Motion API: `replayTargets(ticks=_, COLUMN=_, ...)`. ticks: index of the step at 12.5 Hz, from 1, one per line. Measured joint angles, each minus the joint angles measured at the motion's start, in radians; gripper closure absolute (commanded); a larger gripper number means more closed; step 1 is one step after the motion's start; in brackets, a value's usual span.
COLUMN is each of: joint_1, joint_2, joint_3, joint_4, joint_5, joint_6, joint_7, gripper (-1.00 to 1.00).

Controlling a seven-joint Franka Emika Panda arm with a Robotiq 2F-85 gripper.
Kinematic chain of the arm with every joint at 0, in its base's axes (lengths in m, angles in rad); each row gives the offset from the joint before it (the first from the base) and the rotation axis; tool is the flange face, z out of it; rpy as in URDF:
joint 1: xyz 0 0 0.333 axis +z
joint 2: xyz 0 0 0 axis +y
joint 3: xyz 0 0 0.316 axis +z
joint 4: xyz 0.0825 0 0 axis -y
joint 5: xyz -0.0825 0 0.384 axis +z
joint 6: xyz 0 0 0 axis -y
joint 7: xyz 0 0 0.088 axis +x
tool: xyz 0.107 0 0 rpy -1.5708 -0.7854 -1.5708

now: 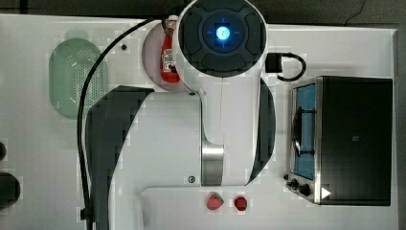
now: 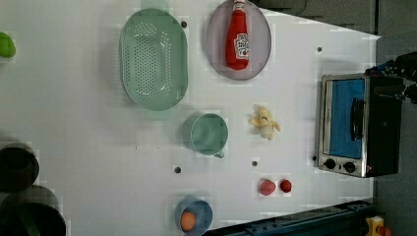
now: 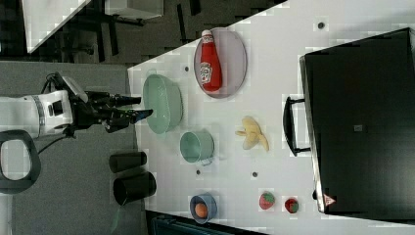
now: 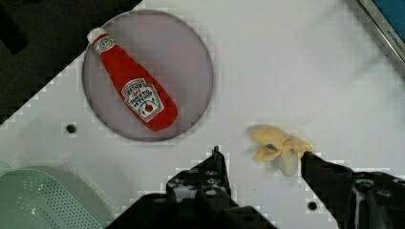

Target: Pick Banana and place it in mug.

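The pale yellow banana (image 2: 265, 123) lies peeled-looking on the white table, between the mug and the toaster oven; it also shows in the right view (image 3: 253, 133). The teal-green mug (image 2: 209, 134) stands upright and empty a short way to the left view's left of the banana, seen too in the right view (image 3: 195, 146). My gripper (image 3: 137, 107) hangs well above the table with its fingers apart and nothing between them. In the wrist view the gripper (image 4: 261, 156) is open, and the banana (image 4: 274, 145) lies on the table below, framed by the two dark fingertips (image 4: 217, 160).
A ketchup bottle (image 2: 238, 39) lies on a grey plate (image 2: 216, 44). A pale green colander (image 2: 153, 59) sits beside it. The toaster oven (image 2: 354, 125) stands past the banana. Two strawberries (image 2: 268, 187) and a blue cup (image 2: 194, 216) holding an orange ball are near the table's edge.
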Motion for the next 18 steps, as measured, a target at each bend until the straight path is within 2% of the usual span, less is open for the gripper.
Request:
replayTargets(ticks=1, joint_1=0.013, joint_2=-0.065, joint_3=-0.020, joint_4=-0.084, joint_5=0.006, joint_6=-0.071, joint_7=0.000, gripper=-0.56)
replayTargets(ticks=2, joint_1=0.021, joint_2=-0.164, joint_3=-0.041, joint_4=-0.181, joint_5=0.003, joint_6=-0.188, joint_7=0.000, gripper=-0.93)
replayTargets(ticks=4, joint_1=0.005, joint_2=-0.340, joint_3=-0.070, joint_4=-0.299, joint_5=-0.002, joint_6=-0.279, joint_7=0.000, gripper=-1.00)
replayTargets(ticks=5, joint_1=-0.010, joint_2=-0.407, joint_3=-0.079, joint_4=-0.293, joint_5=-0.047, joint_6=-0.277, joint_7=0.000, gripper=-1.00)
replayTargets(ticks=7, joint_1=-0.011, joint_2=-0.444, joint_3=-0.090, joint_4=-0.303, joint_5=-0.041, joint_6=-0.131, joint_7=0.000, gripper=-1.00)
replayTargets(ticks=10, joint_1=-0.022, joint_2=-0.336, joint_3=-0.085, joint_4=-0.367, joint_5=-0.027, joint_6=0.035, joint_7=0.000, gripper=-1.00)
replayTargets(ticks=13, joint_1=-0.019, joint_2=-0.162, joint_3=-0.056, joint_4=-0.496, joint_5=-0.039, joint_6=0.253, joint_7=-0.032, gripper=-1.00)
replayTargets(ticks=15, joint_1=-0.011, joint_2=-0.005, joint_3=-0.076, joint_4=-0.635, joint_5=-0.045, joint_6=0.376, joint_7=-0.170, gripper=-1.00)
replayTargets(ticks=18, joint_1=-0.016, joint_2=0.050, joint_3=-0.059, joint_4=-0.652, joint_5=-0.046, joint_6=0.531, joint_7=-0.319, gripper=-1.00)
